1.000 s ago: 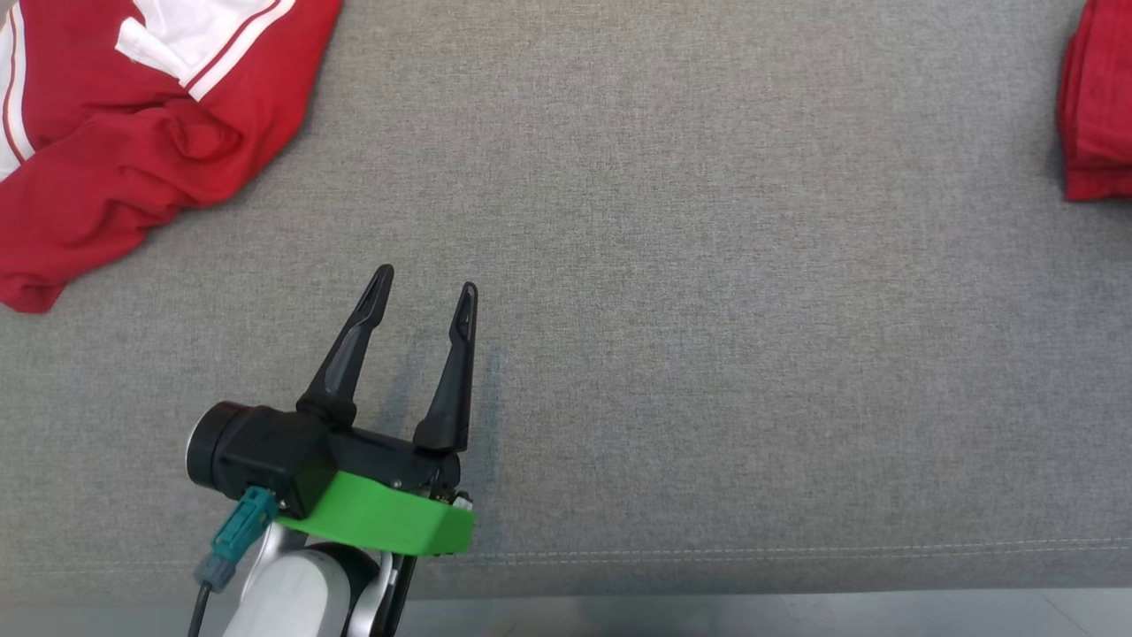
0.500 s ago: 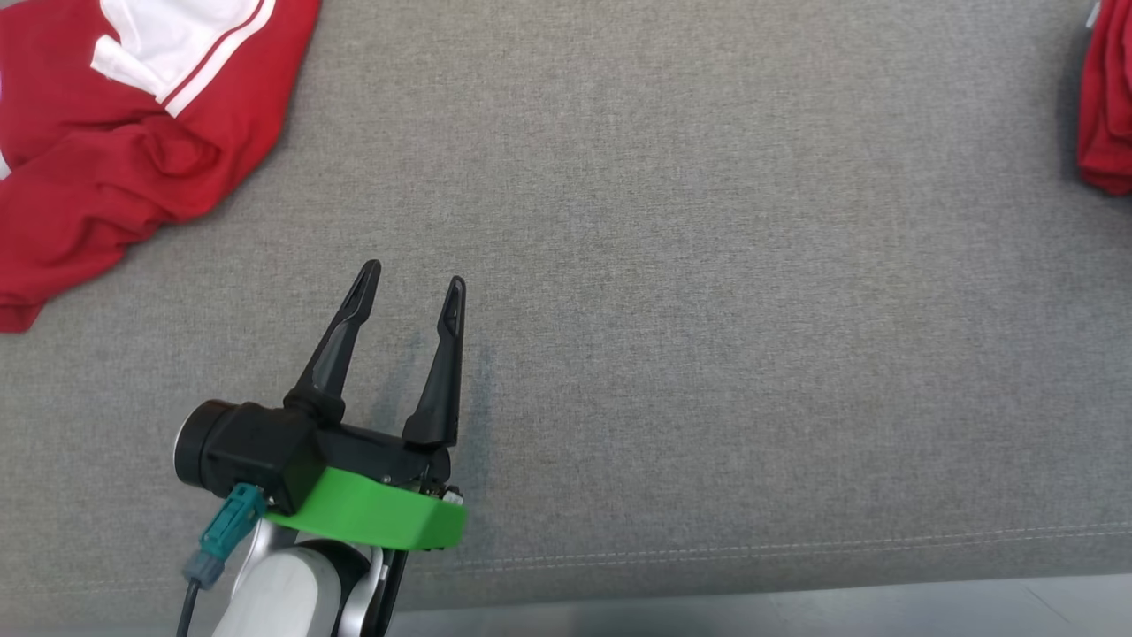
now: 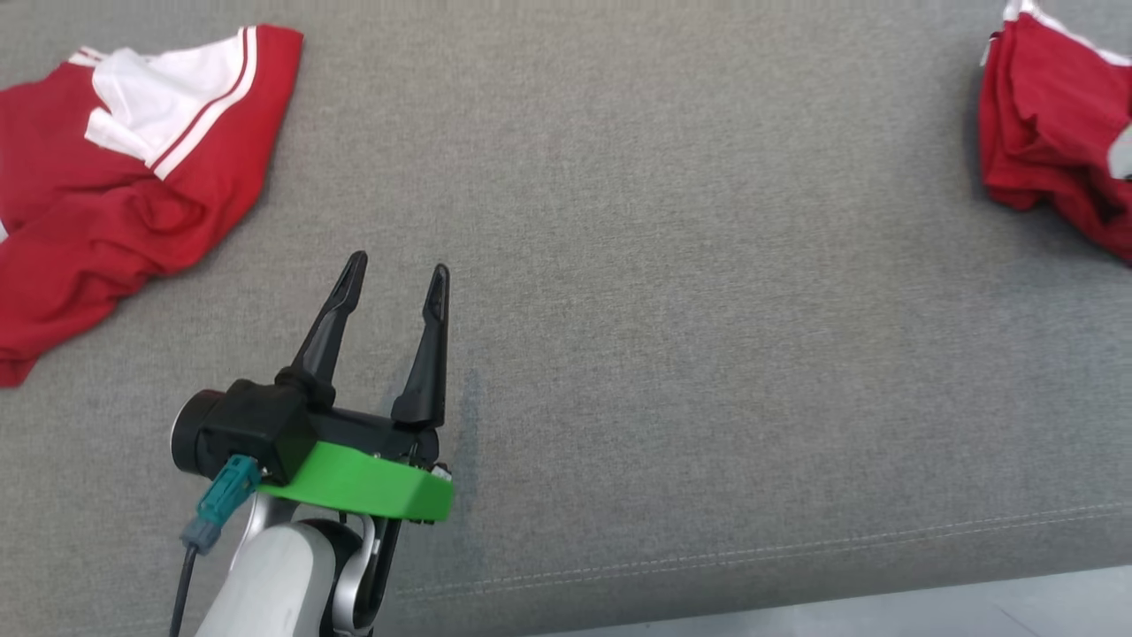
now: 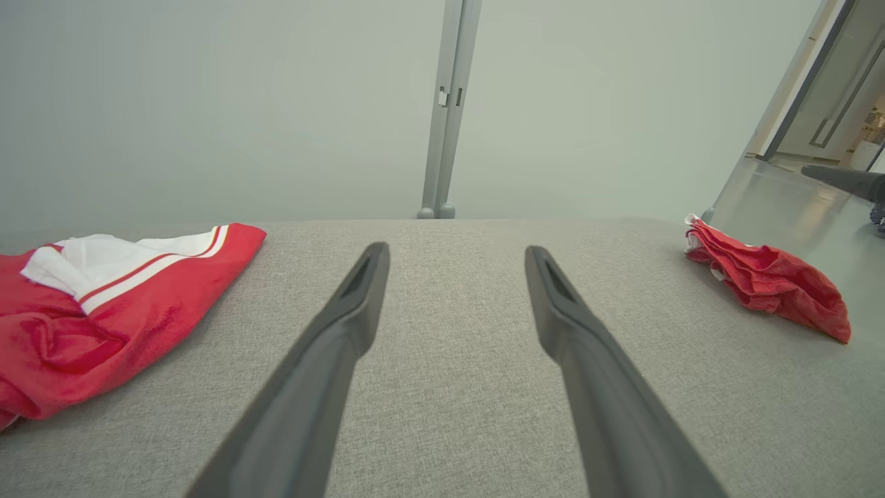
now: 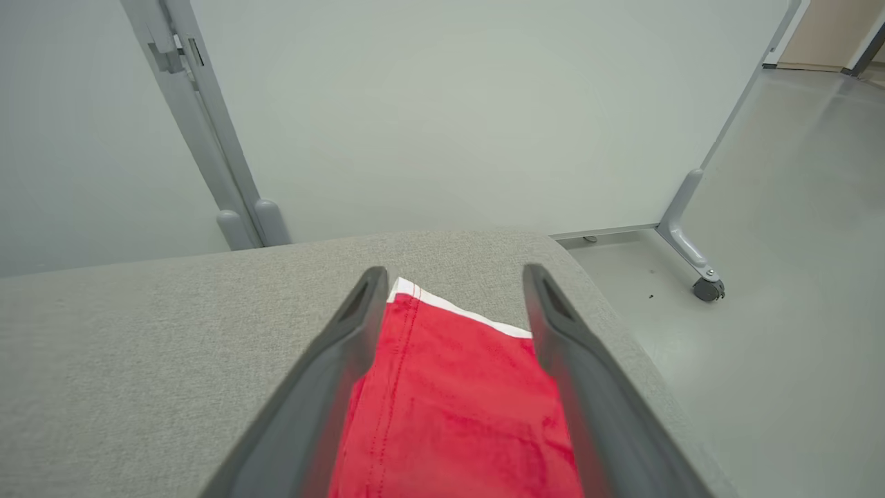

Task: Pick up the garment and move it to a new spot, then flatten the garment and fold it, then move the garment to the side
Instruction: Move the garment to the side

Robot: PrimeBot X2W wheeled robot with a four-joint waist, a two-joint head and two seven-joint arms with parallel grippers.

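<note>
A crumpled red garment with white panels (image 3: 133, 203) lies at the far left of the grey upholstered surface (image 3: 672, 292); the left wrist view has it at the left (image 4: 124, 297). A second, folded red garment with a white edge (image 3: 1048, 133) rests at the far right end (image 4: 767, 283). My left gripper (image 3: 396, 264) hovers open over bare fabric near the front, nothing between its fingers (image 4: 456, 250). My right gripper (image 5: 453, 275) is open, its fingers spread on either side of the folded red garment (image 5: 456, 401), which lies flat below them.
The surface ends in a stitched front edge (image 3: 796, 544), with grey floor beyond. Past the right end the floor (image 5: 760, 332) drops away. A pale partition with a grey post (image 4: 442, 104) and a castered foot (image 5: 705, 287) stands behind.
The head camera has shifted, so both garments sit lower and further into the picture. The left gripper stays open in much the same place.
</note>
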